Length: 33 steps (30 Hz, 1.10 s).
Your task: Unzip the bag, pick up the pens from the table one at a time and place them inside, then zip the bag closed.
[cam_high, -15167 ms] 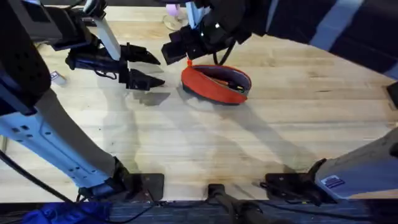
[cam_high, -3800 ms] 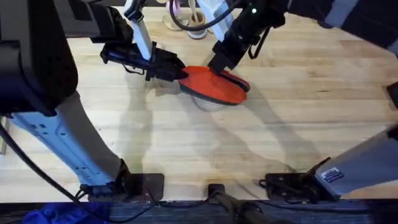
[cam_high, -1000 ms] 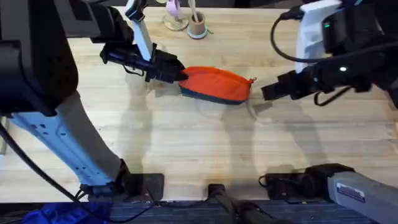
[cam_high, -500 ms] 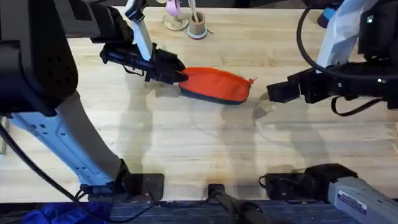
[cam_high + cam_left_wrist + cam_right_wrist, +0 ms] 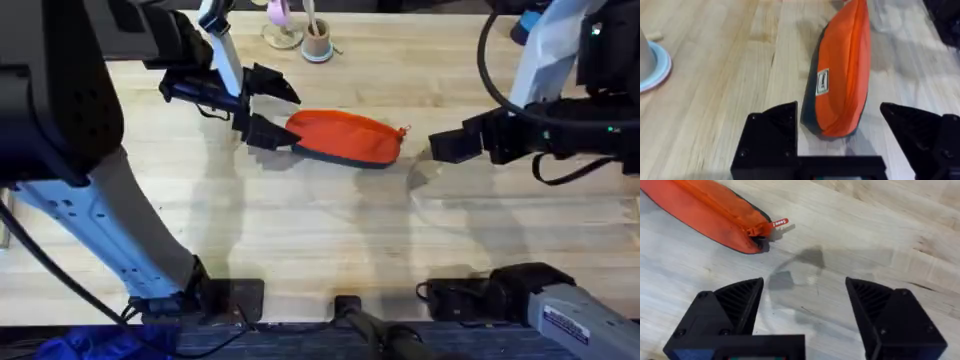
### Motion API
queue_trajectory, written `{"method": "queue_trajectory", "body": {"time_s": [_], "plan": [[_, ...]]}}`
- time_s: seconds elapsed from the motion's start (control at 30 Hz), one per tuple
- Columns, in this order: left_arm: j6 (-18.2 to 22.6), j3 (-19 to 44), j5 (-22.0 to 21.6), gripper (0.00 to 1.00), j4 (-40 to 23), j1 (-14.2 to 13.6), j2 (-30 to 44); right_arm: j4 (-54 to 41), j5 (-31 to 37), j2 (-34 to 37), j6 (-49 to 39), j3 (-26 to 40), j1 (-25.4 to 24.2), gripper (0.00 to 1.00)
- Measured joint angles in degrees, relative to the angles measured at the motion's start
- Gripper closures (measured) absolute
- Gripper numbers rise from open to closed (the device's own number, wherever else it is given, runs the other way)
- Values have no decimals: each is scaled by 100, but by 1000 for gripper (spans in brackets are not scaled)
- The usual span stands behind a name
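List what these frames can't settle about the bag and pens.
- Pens: the bag is zipped shut, so its fabric hides any contents in every view.
- Label text: blurred in left wrist view.
- Zipper pull lettering: too small in right wrist view.
- Bag's far end: cut off by left wrist view's edge.

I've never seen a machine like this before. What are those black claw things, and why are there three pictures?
They are two robot arms at a wooden table. One picture looks down from above; the other two come from small cameras on each arm's wrist. Each claw is a gripper. The left gripper is open around one end of an orange bag, which lies zipped shut. The right gripper is open, near the bag's other end, holding nothing. A small cup stands at the far edge.
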Motion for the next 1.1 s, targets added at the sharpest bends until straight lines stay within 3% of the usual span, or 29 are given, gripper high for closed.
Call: {"method": "queue_trajectory", "body": {"time_s": [0.3,0.47,0.7,0.93,1.1], "plan": [[-57,408,-693,4,-465,52,-228,0,0,0,0,0,0,4],[-700,775,-1092,4,-543,52,-954,0,0,0,0,0,0,4],[-2306,841,-1881,4,-651,52,-2024,0,0,0,0,0,0,4],[-4723,841,-3379,6,-768,52,-3120,1,0,0,0,0,0,4],[-5895,841,-4054,5,-1134,52,-3689,0,0,0,0,0,0,4]]}}
